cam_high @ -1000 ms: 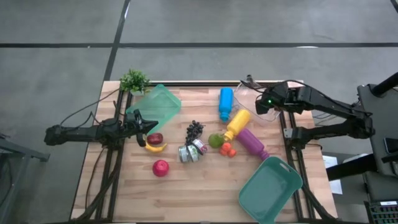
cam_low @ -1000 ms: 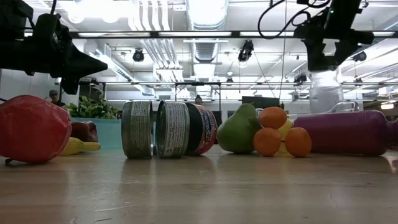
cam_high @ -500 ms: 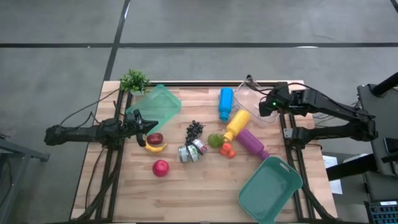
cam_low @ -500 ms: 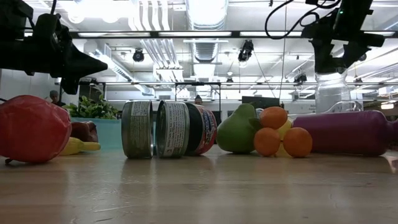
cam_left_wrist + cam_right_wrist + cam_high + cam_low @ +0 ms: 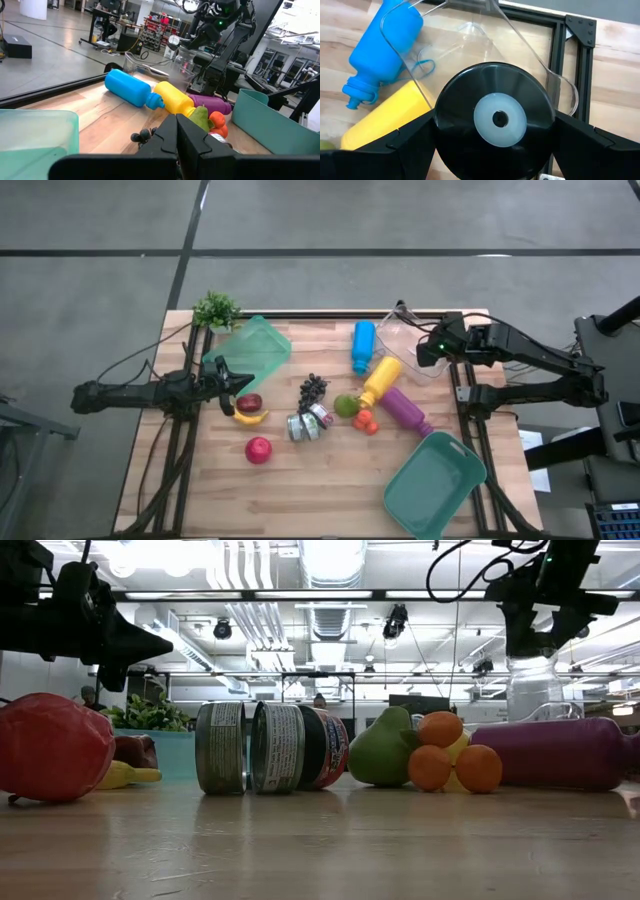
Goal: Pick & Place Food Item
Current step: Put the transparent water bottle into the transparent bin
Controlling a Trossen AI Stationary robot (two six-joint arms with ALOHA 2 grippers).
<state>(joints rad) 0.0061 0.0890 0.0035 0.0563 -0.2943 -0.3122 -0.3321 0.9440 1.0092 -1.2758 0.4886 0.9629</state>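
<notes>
My right gripper [image 5: 432, 350] hangs high over the table's far right, above a clear plastic tub [image 5: 530, 45]. Its fingers are wide apart on a black round thing with a pale centre [image 5: 495, 120]. My left gripper [image 5: 240, 382] is shut and level at the table's left, beside a dark red fruit [image 5: 249, 402] and a banana [image 5: 250, 417]; it holds nothing. A red apple [image 5: 258, 449], grapes [image 5: 313, 388], cans [image 5: 309, 423], a pear [image 5: 347, 405] and oranges [image 5: 364, 420] lie mid-table. My right gripper pinches the black round thing between its two fingers, one on each side of its curved rim [image 5: 439, 107]. The fingers [image 5: 395, 145] slant down from the table's right side. The thing is lifted clear, above the clear tub, with its round pale-centred face toward the wrist camera.
A blue bottle [image 5: 363, 346], a yellow bottle [image 5: 381, 379] and a purple bottle [image 5: 405, 410] lie right of centre. One teal bin [image 5: 435, 485] sits at the near right, another [image 5: 255, 350] at the far left beside a small plant [image 5: 215, 310].
My right gripper has drawn back a little toward the table's right edge with the black round thing still in its fingers.
</notes>
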